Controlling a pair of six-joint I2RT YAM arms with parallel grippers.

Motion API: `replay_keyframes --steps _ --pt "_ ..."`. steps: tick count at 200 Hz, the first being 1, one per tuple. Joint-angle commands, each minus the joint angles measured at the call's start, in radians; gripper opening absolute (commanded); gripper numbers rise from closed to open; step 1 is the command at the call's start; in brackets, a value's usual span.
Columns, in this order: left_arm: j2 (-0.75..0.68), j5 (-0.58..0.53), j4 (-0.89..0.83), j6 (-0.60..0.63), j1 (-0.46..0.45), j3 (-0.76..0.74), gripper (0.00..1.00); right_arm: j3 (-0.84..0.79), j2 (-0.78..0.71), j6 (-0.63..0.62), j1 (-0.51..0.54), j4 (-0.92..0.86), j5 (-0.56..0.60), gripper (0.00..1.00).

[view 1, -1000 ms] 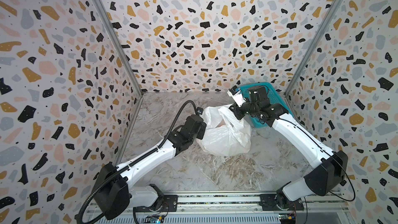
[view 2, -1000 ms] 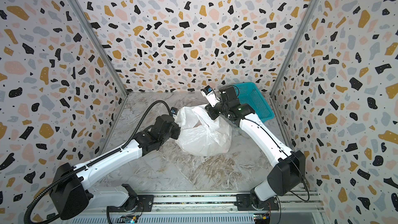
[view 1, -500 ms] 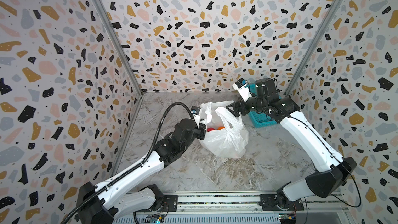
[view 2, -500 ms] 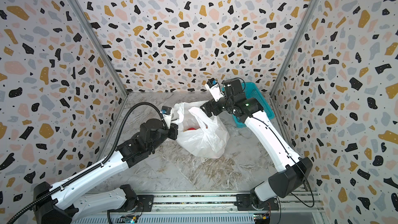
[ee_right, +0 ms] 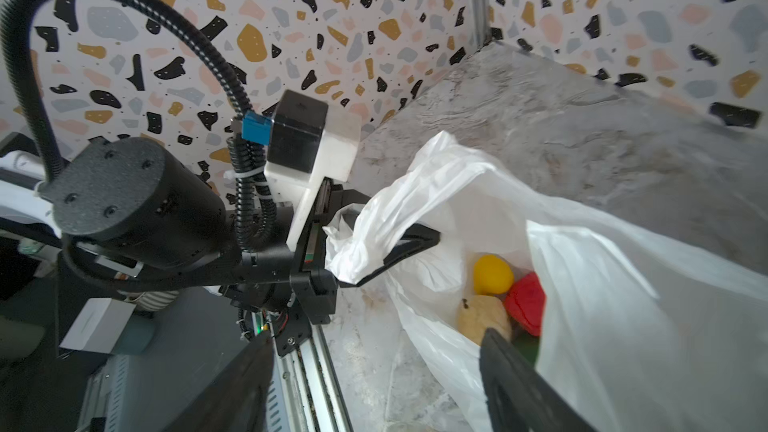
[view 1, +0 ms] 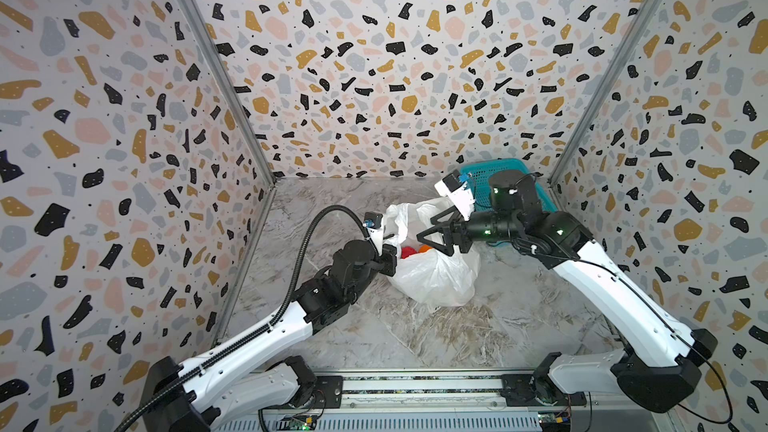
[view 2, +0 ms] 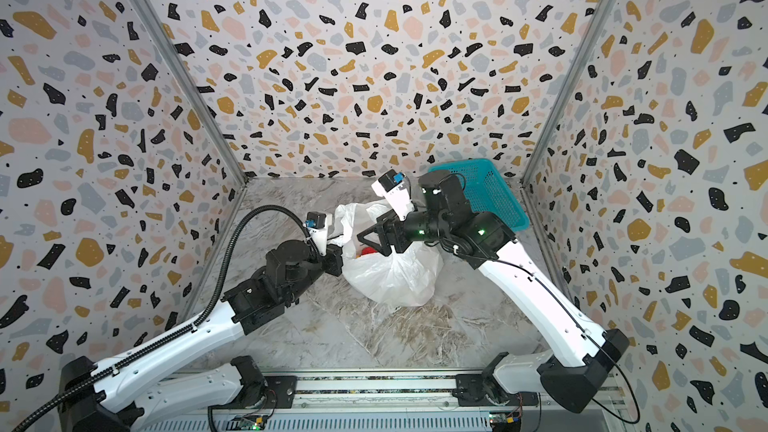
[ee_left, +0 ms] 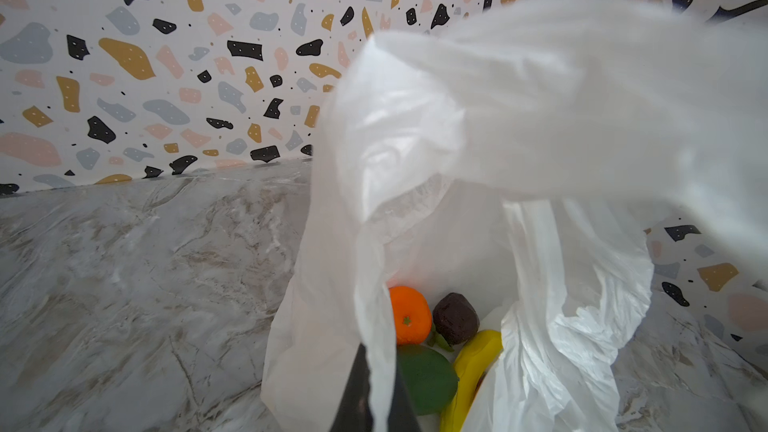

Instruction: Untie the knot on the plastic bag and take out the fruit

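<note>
The thin, crinkly, translucent white plastic bag (view 1: 436,276) (view 2: 395,280) sits on the middle of the table, toward the back, with its mouth gaping upward. Inside, the left wrist view shows several pieces of fruit lying together at the bottom: a round orange (ee_left: 409,315), a dark purple-brown piece (ee_left: 455,317), a yellow banana (ee_left: 473,361) and a green piece (ee_left: 426,378). The right wrist view adds a yellow lemon (ee_right: 492,274), a red piece (ee_right: 525,303) and a beige bumpy piece (ee_right: 482,317), all touching one another. In the top left view only a red piece (view 1: 409,251) and the orange show through the opening. The left gripper (view 1: 395,248) (ee_right: 399,245) has its jaws pressed together on a bunched, twisted handle loop at the bag's near-left rim and holds that side of the mouth up. The right gripper (view 1: 426,228) (view 2: 369,231) hangs just above the opening from the right, jaws spread wide with no plastic between them; in the right wrist view one of its black fingers (ee_right: 511,371) stands in front of the bag's mouth. Behind the right arm, a teal mesh basket (view 1: 505,170) (view 2: 492,189) stands in the back right corner. Everything rests on a grey marble-patterned tabletop (view 1: 415,338), closed in by speckled terrazzo-print walls (view 1: 374,56).
</note>
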Motion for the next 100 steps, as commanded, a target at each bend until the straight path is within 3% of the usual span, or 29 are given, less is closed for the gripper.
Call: replay_keyframes --steps 1,15,39,74,100 --pt "-0.028 -0.023 0.091 -0.02 -0.008 -0.018 0.0 -0.123 0.043 0.121 -0.002 0.187 -0.039 0.71" --pt "-0.037 -0.008 0.103 -0.028 -0.014 -0.033 0.0 -0.203 0.067 0.169 -0.007 0.306 -0.015 0.65" --pt "-0.044 -0.003 0.116 -0.063 -0.039 -0.078 0.0 -0.294 0.106 0.194 -0.019 0.411 0.15 0.6" --pt "-0.08 -0.095 0.105 -0.131 -0.084 -0.165 0.0 -0.423 0.099 0.162 -0.051 0.282 0.329 0.56" --pt "-0.107 -0.159 0.089 -0.181 -0.099 -0.225 0.0 -0.593 0.045 0.168 -0.074 0.263 0.367 0.56"
